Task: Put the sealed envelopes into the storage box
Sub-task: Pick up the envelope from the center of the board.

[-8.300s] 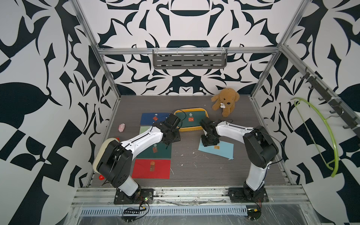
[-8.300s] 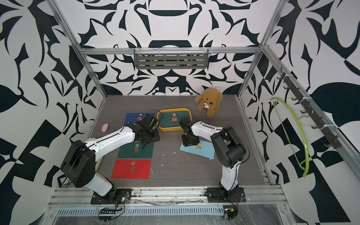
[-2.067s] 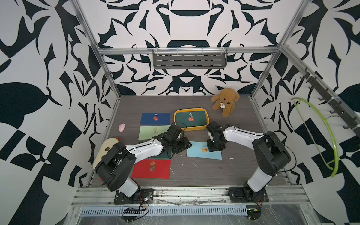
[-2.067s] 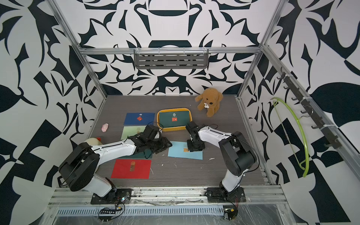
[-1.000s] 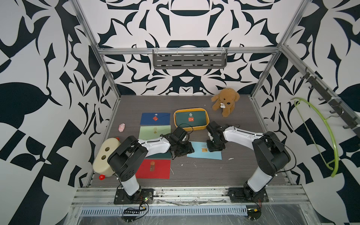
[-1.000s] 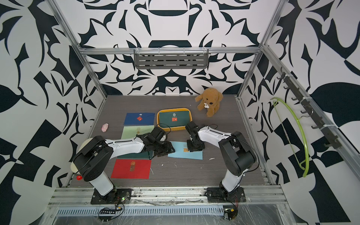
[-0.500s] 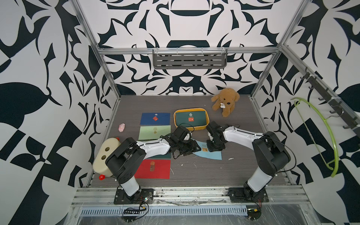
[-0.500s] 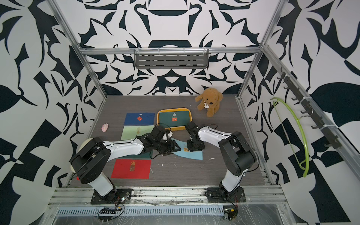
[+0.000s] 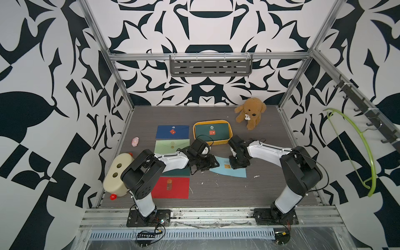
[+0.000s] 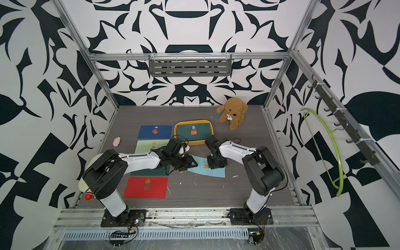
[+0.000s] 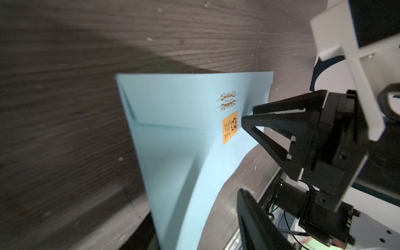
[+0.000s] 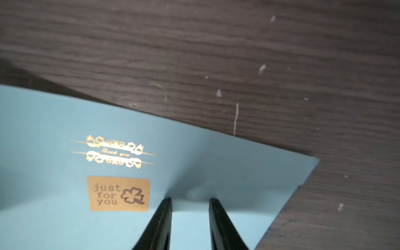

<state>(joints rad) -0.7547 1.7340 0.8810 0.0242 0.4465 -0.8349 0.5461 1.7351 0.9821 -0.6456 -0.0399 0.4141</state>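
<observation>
While the red envelope (image 9: 171, 187) lies flat, well in front of the box (image 9: 211, 121), the blue envelope (image 9: 236, 173) lies closer to the box, one end bent up. The right gripper (image 12: 190, 201) pushes down on it, jaws apart. The left gripper (image 9: 212, 163) has the raised end between its fingers; I cannot tell if it squeezes. A green envelope (image 9: 211, 136) lies inside the box.

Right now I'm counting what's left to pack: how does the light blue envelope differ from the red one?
The light blue envelope is curled up at the left pincer, with the right pincer pressing on it; the red envelope lies flat, untouched. Light blue carries a tan "just for you" sticker; red a gold emblem. Both are outside the storage box.
</observation>
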